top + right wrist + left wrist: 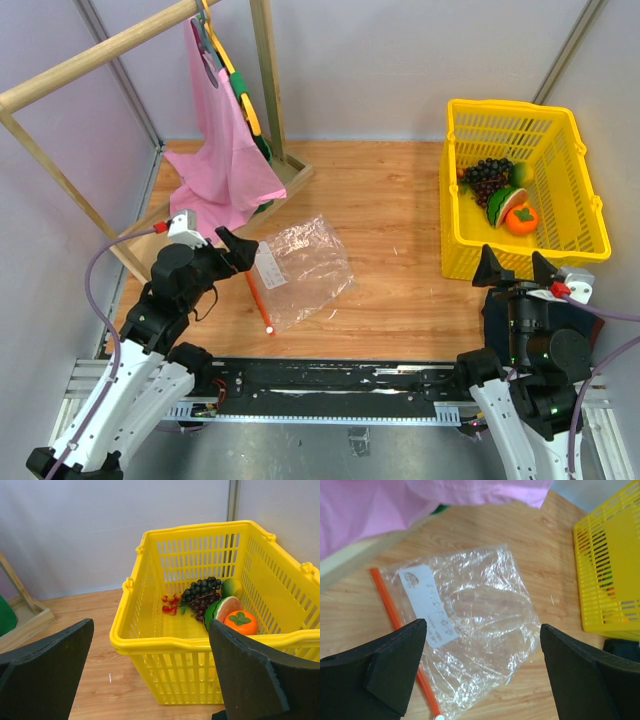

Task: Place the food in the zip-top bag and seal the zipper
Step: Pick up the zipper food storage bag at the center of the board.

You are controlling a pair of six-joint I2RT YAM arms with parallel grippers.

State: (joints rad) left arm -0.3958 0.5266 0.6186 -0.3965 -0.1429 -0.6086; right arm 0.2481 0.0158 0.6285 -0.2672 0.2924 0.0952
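So, both sets of fingers are spread wide with nothing in them; the left gripper (482, 626) hovers high up near the zip-top bag (305, 265), which lies flat on the wooden table (400, 200) with its zipper (256, 297) along the left edge; the right gripper (151, 624) faces the yellow basket (520, 106); the grapes (487, 178), watermelon slice (505, 203), persimmon (521, 219) and mango (231, 586) sit bunched together inside it.

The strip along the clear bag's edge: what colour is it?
The strip on the clear bag is orange-red; the left wrist view shows it best.
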